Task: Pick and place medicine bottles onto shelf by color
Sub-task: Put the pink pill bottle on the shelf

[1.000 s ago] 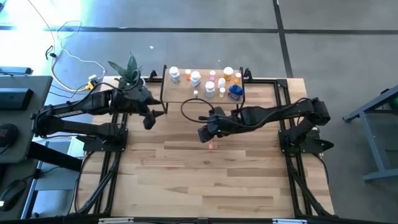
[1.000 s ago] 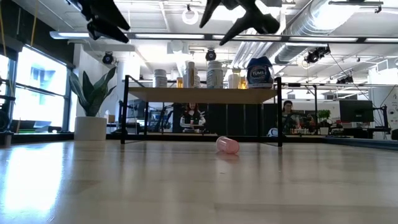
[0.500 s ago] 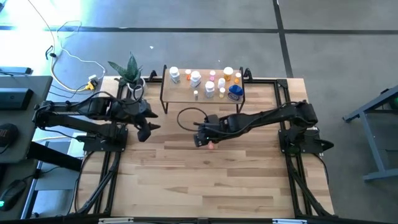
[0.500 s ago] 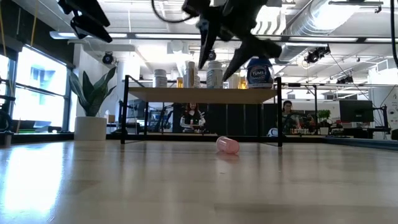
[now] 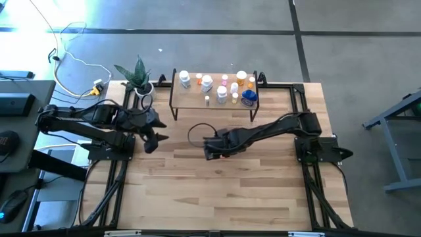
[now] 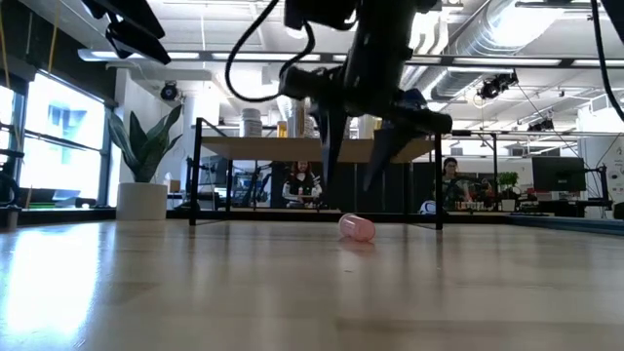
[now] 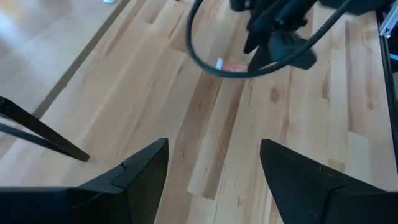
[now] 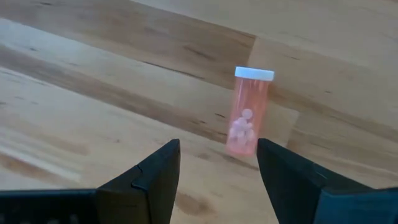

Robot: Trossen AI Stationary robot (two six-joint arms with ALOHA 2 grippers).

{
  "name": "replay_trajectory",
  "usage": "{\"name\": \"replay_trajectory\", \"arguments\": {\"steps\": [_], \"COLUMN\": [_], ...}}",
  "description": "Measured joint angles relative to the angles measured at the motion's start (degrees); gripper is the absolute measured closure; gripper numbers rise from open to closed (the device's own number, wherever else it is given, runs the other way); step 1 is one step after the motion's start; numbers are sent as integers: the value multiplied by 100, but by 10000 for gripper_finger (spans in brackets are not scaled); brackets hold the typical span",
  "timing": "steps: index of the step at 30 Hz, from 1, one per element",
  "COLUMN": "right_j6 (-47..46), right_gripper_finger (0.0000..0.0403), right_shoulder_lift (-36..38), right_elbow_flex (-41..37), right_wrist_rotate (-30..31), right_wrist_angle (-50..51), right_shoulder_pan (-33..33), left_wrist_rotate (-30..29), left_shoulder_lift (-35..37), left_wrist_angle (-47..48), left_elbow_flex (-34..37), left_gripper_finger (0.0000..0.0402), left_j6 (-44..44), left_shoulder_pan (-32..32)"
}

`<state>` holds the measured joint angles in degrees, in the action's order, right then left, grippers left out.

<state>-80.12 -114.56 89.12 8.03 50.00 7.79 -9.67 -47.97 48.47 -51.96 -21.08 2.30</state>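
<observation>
Your right gripper [image 6: 353,185], fingers apart, hangs over the fallen pink bottle [image 8: 247,112]; lower, clamp it, then carry it to the shelf [image 5: 197,100].

We see a potted plant [image 5: 136,76] at the far left corner of the wooden counter [image 5: 217,191], standing in a white pot [image 6: 142,200] in the low view. A white cable [image 5: 72,62] trails over the grey floor [image 5: 348,52] beyond that corner. Behind the counter, two people [image 6: 302,183] sit at desks, and ducts [image 6: 507,39] run along the ceiling. A monitor [image 6: 557,175] stands at the right.
</observation>
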Motion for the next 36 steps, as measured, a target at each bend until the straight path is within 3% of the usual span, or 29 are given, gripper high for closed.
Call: {"name": "replay_trajectory", "arguments": {"steps": [20, 32, 36], "right_j6": [2, -57, 72], "right_gripper_finger": [206, 321, 336], "right_shoulder_lift": [-848, -880, -855], "right_elbow_flex": [9, 22, 54], "right_wrist_rotate": [20, -171, -166], "right_wrist_angle": [92, 129, 170], "right_shoulder_pan": [-28, -30, 4], "left_wrist_rotate": [-129, -105, 78], "left_shoulder_lift": [-4, -4, -2], "left_wrist_angle": [-24, 3, 17], "left_elbow_flex": [0, 0, 0], "left_gripper_finger": [158, 158, 158], "left_j6": [-83, -83, -63], "left_shoulder_pan": [-65, -63, -61]}}
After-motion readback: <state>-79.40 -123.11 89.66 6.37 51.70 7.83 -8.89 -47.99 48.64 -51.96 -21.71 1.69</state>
